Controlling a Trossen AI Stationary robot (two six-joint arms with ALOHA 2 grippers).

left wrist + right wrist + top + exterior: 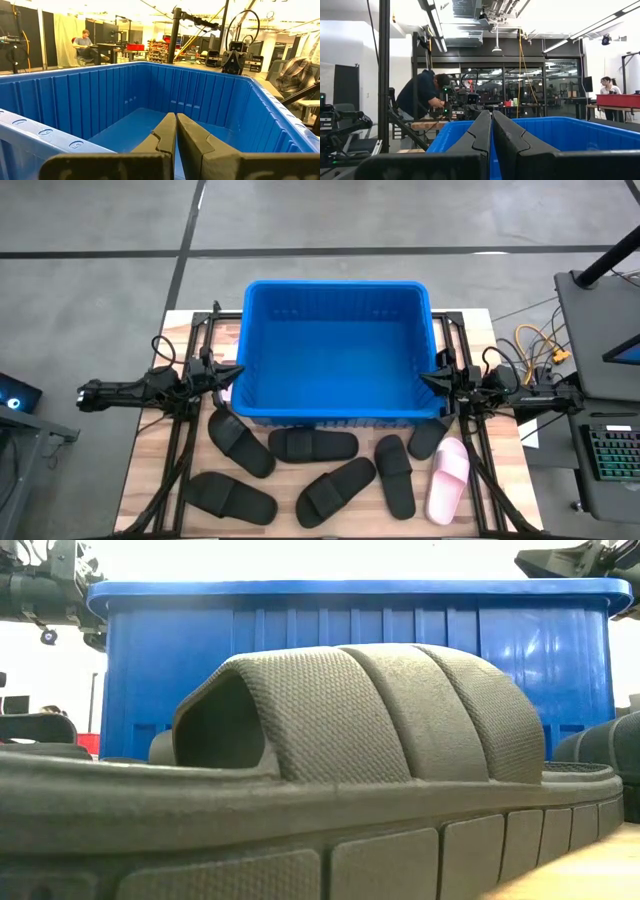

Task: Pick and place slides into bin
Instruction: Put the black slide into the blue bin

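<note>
Progress looks like zero so far: the bin (340, 350) shows only bare blue floor in the high view and the left wrist view, and every slide visible is on the table in front of it, so all the picking is left to do. Going left to right, the left gripper (232, 372) hovers at the bin's left rim, fingers pressed together, holding nothing. Below it lie the black slides: one at the front-left (232, 496), one angled near the bin's left corner (240, 443), one lying flat just beside the bin's front wall (312, 444), one tilted in the middle (336, 490), one upright-pointing further right (396, 474), and a dark one partly tucked at the bin's right corner (427, 437). The pink slide (447, 477) is furthest right, just beside that last one. The right gripper (432, 380) sits at the bin's right rim, fingers also closed and empty; nearest to it are the corner slide and the pink one, both near but not touching.
</note>
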